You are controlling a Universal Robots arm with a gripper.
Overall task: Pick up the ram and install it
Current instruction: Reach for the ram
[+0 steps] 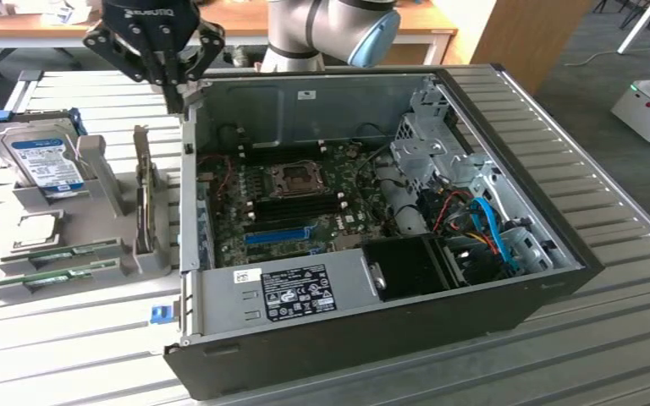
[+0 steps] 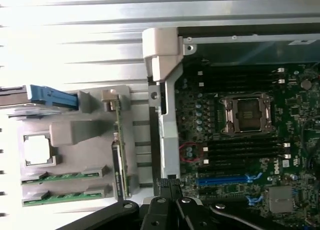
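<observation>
Two ram sticks, exterior view: the long, thin green circuit-board ram sticks are lying side by side in the grooves of the grey plastic parts holder, on the exterior view's left of the case and well apart from me.
My hand, exterior view: my black two-finger gripper is hovering above the corner of the open black computer case that is nearest the holder. I am pressing its fingers together and carrying nothing.
Holder neighbours, exterior view: a silver hard drive with a blue label and a dark upright expansion card are standing in the same holder.
Board, exterior view: the green motherboard is lying inside the case, with its blue plastic slot showing bare.
Ram sticks, wrist view: both are sitting in their holder grooves just beside the expansion card, and neither is touching me.
My hand, wrist view: my fingers are meeting tip to tip over the case wall, between the holder and the motherboard, with nothing clamped between them.
Slots, wrist view: the blue slot and the dark memory slots beside the square silver processor socket are looking unfilled.
Progress: judging by all this, I am only starting. No stick is lifted, so both the pick-up and the install are remaining.
</observation>
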